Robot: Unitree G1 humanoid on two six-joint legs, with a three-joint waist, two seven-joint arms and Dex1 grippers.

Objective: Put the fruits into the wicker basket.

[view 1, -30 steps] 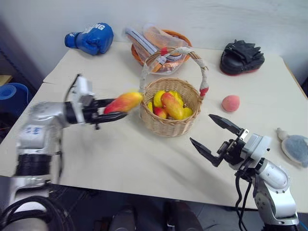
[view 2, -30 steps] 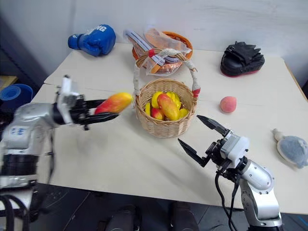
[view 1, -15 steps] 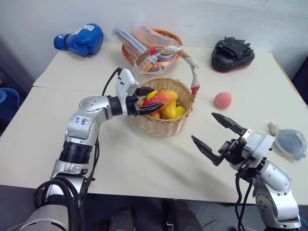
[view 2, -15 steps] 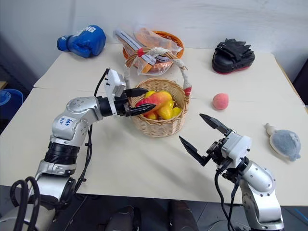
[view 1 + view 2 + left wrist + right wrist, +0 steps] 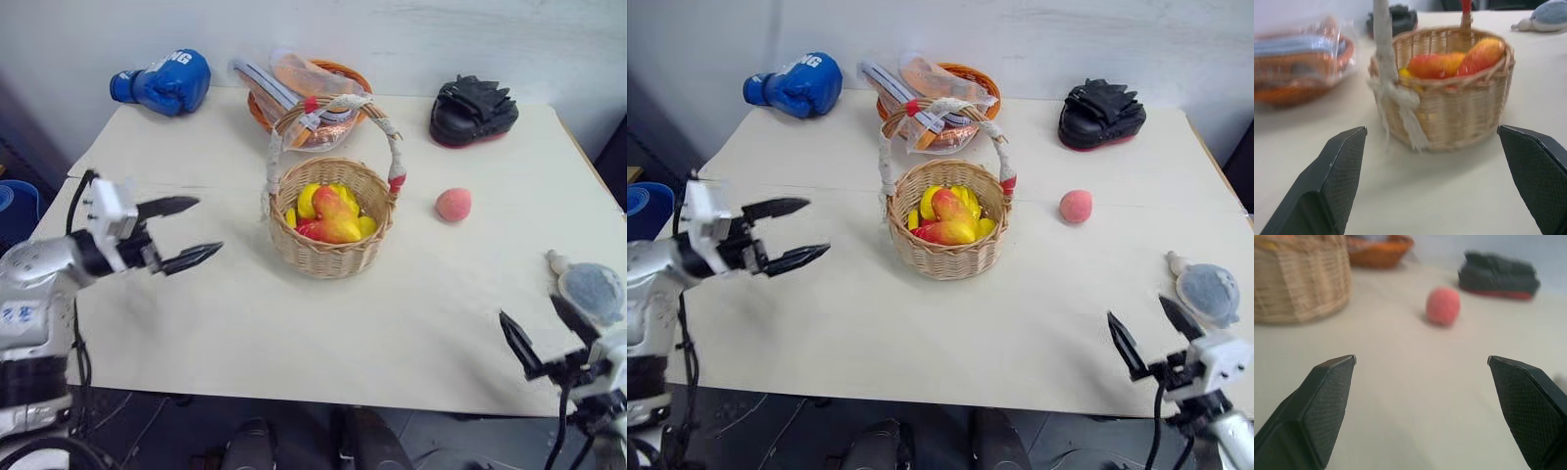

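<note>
Wicker basket (image 5: 329,230) at mid-table, holding two mangoes (image 5: 331,221) among small yellow fruits; in the left wrist view both mangoes lie against the rim. One fruit remains outside: the peach (image 5: 453,205), lying alone on the table (image 5: 245,323) to the right of the basket and apart from it. Left gripper (image 5: 179,233) hovers well left of the basket, jaws wide apart and empty. Right gripper (image 5: 1148,333) sits at the table's near right edge, jaws likewise spread and empty, aimed toward the peach (centred between its fingers in the right wrist view). A plush toy (image 5: 588,288) lies just beside the right gripper, possibly touching it. Step in hand, by judgement: the mangoes are done and the peach is next. The right arm must reach forward, straddle the peach, close, and carry it left over the rim, clear of the handle (image 5: 333,108)
</note>
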